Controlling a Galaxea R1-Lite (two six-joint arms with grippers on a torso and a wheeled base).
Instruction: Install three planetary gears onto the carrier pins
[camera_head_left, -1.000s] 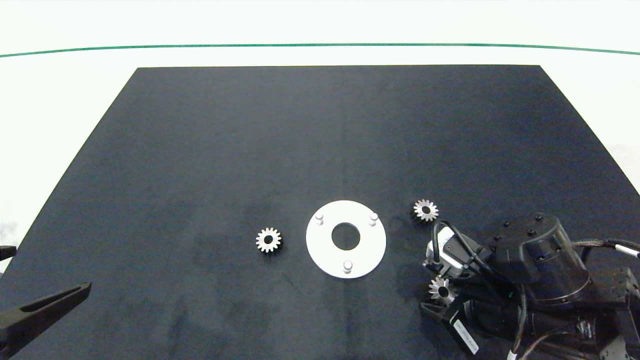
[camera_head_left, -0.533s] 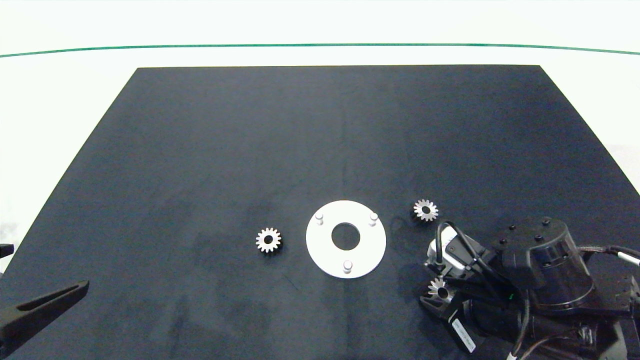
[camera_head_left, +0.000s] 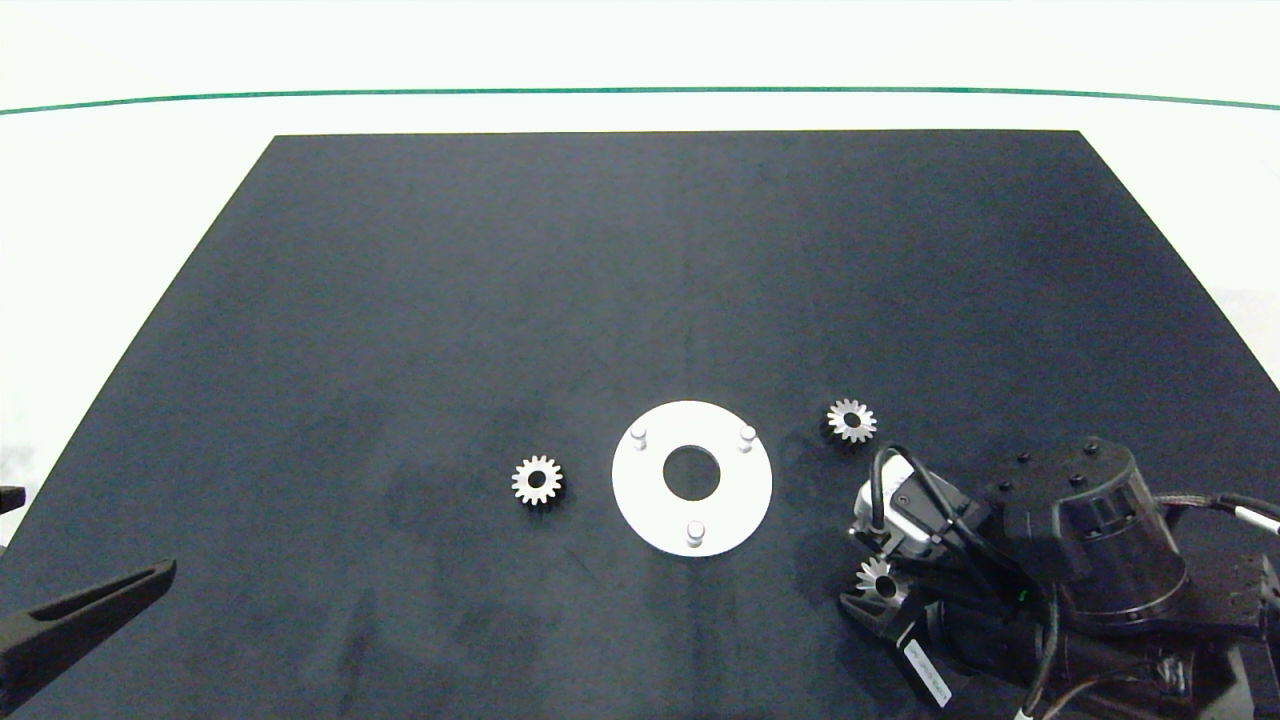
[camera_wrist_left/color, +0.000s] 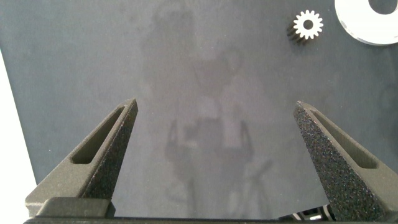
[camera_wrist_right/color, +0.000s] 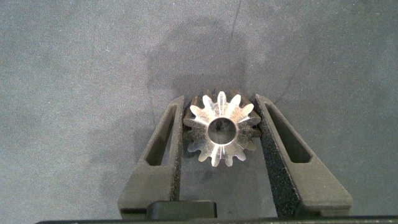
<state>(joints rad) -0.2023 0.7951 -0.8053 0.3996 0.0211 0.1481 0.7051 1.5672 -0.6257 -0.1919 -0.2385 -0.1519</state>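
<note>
Right gripper (camera_wrist_right/color: 219, 134) has closed over the last second and now pinches one small silver toothed gear (camera_wrist_right/color: 221, 129) by its teeth on the black mat (camera_head_left: 640, 280), right of the round white carrier disc (camera_head_left: 735, 500). First pick looks secured; all three whitish pins (camera_head_left: 696, 529) are bare, the other gears (camera_head_left: 537, 480) untouched. Left gripper (camera_wrist_left/color: 221, 155) is parked at the mat's left edge, spread wide, empty.

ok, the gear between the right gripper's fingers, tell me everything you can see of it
The gear is small, silver, metal-looking, with pointed teeth around a round centre hole. It sits between the right gripper fingers, which are closed against its teeth on both sides. In the head view it lies right of the white disc, partly hidden by the arm.
</note>
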